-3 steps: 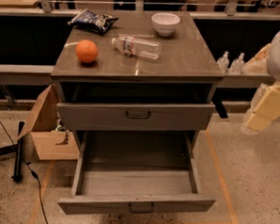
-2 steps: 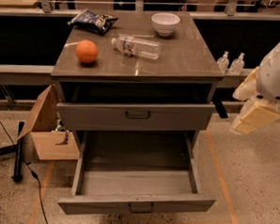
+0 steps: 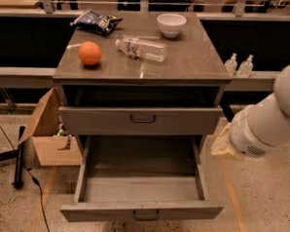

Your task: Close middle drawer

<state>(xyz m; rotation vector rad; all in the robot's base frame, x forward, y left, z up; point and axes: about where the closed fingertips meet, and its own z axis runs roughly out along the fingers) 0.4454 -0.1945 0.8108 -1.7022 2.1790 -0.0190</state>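
Observation:
The grey cabinet (image 3: 142, 69) stands in the middle of the camera view. Its middle drawer (image 3: 141, 213) is pulled far out toward me, with a low front panel, a small dark handle (image 3: 145, 215) and a deep, empty tray. Above it, the taller drawer front (image 3: 141, 120) stands out slightly from the cabinet. The lowest drawer is hidden under the open one. My white arm (image 3: 269, 122) comes in from the right. Its gripper (image 3: 223, 147) hangs just right of the cabinet, level with the open drawer's back right corner, touching nothing.
On the cabinet top lie an orange ball (image 3: 90, 53), a water bottle (image 3: 141, 48) on its side, a white bowl (image 3: 171, 24) and a snack bag (image 3: 97, 21). An open cardboard box (image 3: 49, 132) and a black pole (image 3: 19, 156) are on the floor at left. Two small bottles (image 3: 238, 65) stand on a ledge at right.
My arm has swung left and down, bringing the gripper closer to the cabinet's right side. The drawers have not moved.

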